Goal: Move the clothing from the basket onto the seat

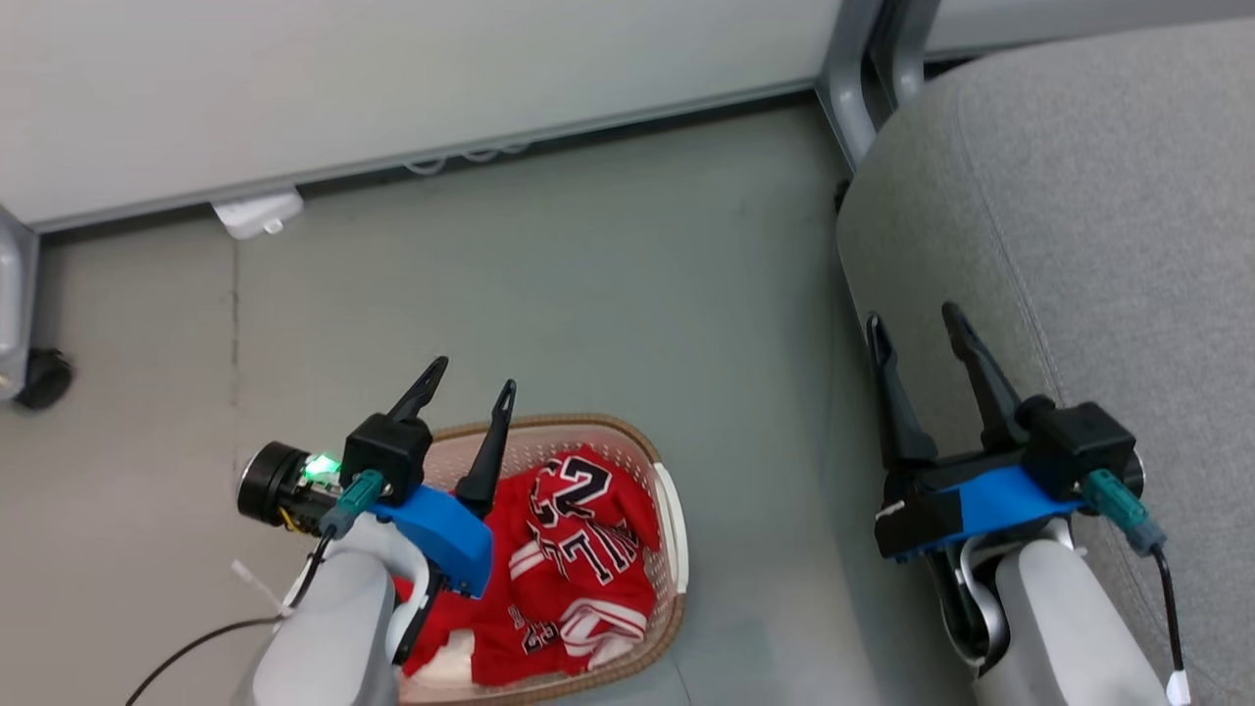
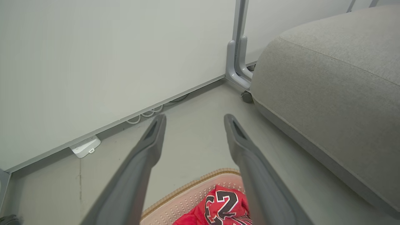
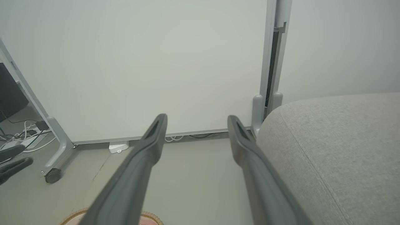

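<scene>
Red clothing (image 1: 574, 564) with black numerals and white striped trim lies crumpled in the cream perforated basket (image 1: 671, 510) with a brown rim, on the floor at the lower middle of the head view. My left gripper (image 1: 469, 378) hangs open above the basket's left side, empty. The clothing (image 2: 223, 206) and basket rim (image 2: 200, 180) show low between its fingers in the left wrist view. The grey seat (image 1: 1079, 216) fills the right. My right gripper (image 1: 914, 322) is open and empty over the seat's left edge. In the right wrist view the seat (image 3: 337, 143) lies to the right.
A pale partition wall (image 1: 392, 78) with a grey wheeled foot (image 1: 848, 108) stands behind. A white power strip (image 1: 257, 213) and cables lie at its base. Another caster (image 1: 39, 378) sits at far left. Bare grey floor (image 1: 627, 294) spreads between basket and seat.
</scene>
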Motion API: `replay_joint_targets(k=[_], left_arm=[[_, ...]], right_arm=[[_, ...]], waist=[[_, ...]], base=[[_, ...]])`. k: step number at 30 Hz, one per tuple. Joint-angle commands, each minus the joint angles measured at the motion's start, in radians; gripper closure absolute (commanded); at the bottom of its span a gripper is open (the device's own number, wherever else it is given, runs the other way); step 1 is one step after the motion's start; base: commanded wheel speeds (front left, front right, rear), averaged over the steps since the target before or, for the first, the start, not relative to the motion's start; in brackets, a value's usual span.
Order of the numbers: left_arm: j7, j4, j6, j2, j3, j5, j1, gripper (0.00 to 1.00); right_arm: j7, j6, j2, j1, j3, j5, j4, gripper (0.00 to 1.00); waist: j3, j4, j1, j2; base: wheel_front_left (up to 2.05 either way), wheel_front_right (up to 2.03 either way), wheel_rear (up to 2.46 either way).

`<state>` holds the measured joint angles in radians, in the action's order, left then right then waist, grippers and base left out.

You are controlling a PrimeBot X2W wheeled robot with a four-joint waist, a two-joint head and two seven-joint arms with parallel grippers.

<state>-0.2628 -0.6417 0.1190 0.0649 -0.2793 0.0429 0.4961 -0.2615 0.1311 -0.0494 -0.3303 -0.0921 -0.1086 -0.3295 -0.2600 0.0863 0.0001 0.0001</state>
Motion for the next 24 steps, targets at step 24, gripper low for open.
replay_joint_targets(k=[24], left_arm=[[-0.003, -0.356, 0.012, 0.095, -0.300, 0.118, 0.341, 0.00]], right_arm=[[-0.006, -0.001, -0.001, -0.244, -0.009, -0.041, 0.103, 0.00]], waist=[[-0.478, 0.109, -0.0001, -0.0001]], base=[[0.00, 0.00, 0.00]])
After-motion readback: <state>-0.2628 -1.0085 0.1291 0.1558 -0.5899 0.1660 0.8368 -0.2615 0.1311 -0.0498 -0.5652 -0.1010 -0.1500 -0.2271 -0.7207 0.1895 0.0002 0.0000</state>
